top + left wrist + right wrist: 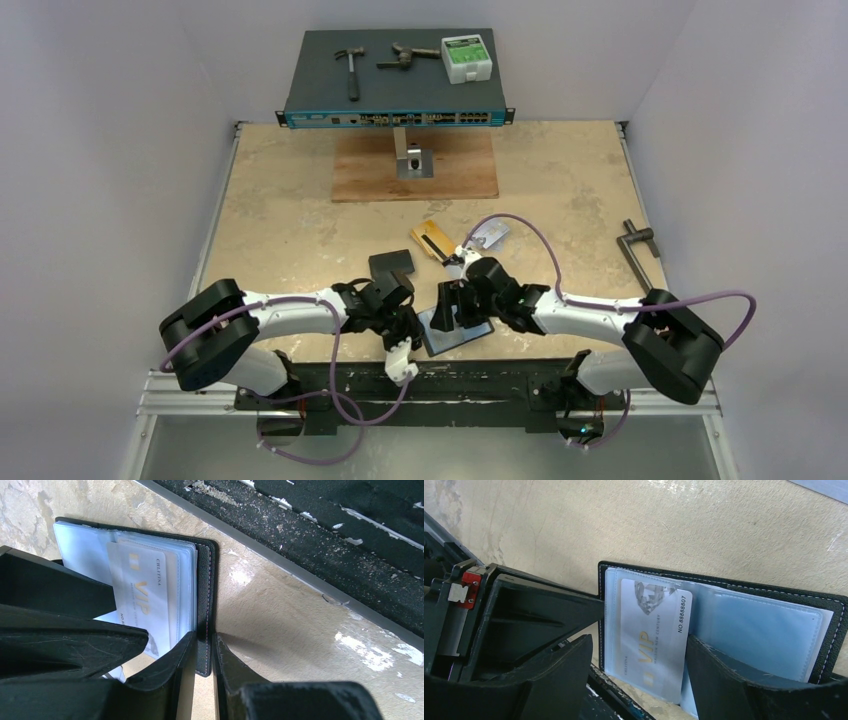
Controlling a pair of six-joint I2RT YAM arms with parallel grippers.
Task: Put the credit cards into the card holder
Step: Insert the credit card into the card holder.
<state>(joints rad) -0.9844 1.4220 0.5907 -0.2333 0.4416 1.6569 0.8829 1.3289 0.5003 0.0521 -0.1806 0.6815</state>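
Observation:
The card holder (462, 338) lies open near the table's front edge, its clear pockets facing up. My left gripper (204, 641) is shut on the card holder's stitched black edge (206, 590). A white-silver credit card (651, 640) printed VIP sits in the clear pockets, its lower end close to the holder's edge. My right gripper (639, 645) is open, with its fingers on either side of that card; the right finger (719, 680) is at the card's edge and the left one is apart from it. A gold-orange card (435, 240) and a silver-grey card (492, 235) lie further back.
A plain black pouch (390, 263) lies just behind the left gripper (410, 332). A metal handle tool (638, 250) is at the right edge. At the back, a network switch (395, 80) with tools on it rests on a wooden board (415, 170). The black front rail (320, 540) runs close beside the holder.

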